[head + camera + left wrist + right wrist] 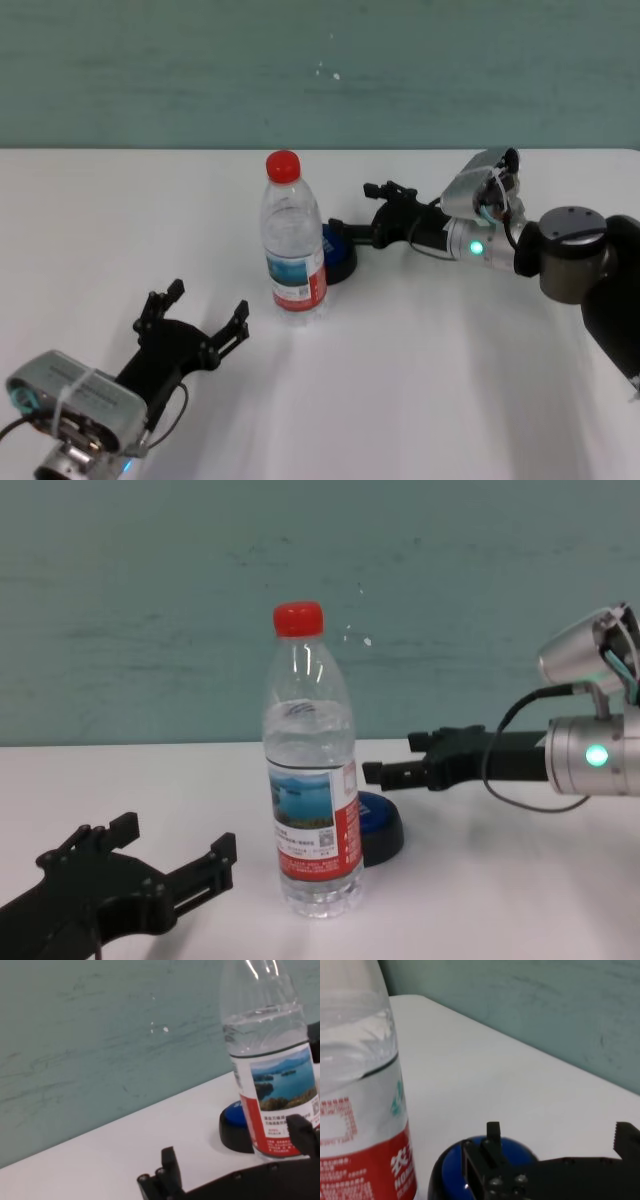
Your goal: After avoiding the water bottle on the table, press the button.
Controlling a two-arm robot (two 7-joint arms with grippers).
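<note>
The water bottle stands upright on the white table, with its red cap on. The blue button sits just behind it to the right, partly hidden by the bottle. My right gripper is open and reaches in from the right, stopping just short of the bottle. One of its fingers hangs just over the button's blue top; I cannot tell if they touch. In the chest view the right gripper is a little above the button. My left gripper is open and empty, low at the front left of the bottle.
A teal wall runs behind the table's far edge. In the left wrist view the bottle stands close in front of the button.
</note>
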